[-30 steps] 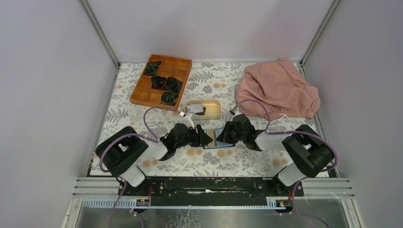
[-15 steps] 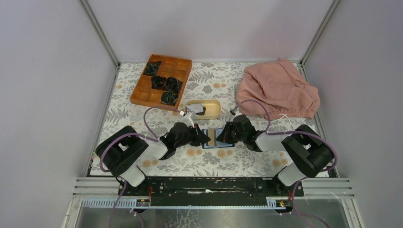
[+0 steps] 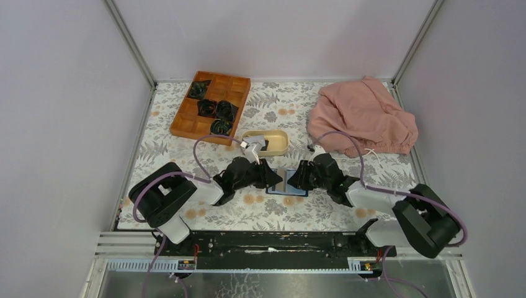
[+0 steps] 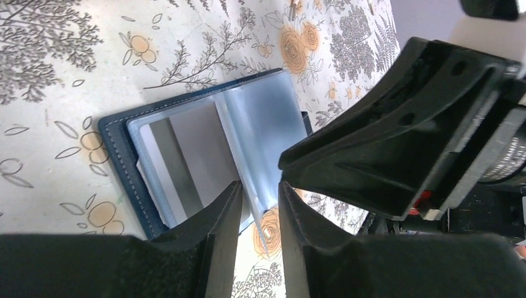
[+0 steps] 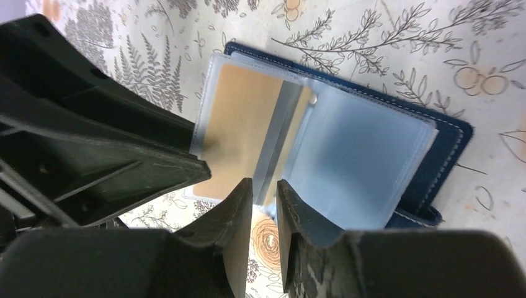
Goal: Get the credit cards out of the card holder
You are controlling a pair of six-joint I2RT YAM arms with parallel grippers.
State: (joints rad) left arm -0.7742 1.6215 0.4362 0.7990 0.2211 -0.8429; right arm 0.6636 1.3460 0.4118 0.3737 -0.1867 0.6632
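Left fingers, right fingers straddling sleeves, card holder open between

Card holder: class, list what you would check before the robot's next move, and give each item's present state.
1. Card holder lies open on the table: ok.
2. Sleeves emptied: not ok; a grey-striped card and a tan card sit inside.
3. Left gripper clamped on the clear sleeve leaf between its fingers: not ok, a gap shows.
4. Right gripper holds a card: not ok, fingers slightly apart.
5. Grippers apart, one on each side of the holder: ok.
6. Room in the beige dish: ok.
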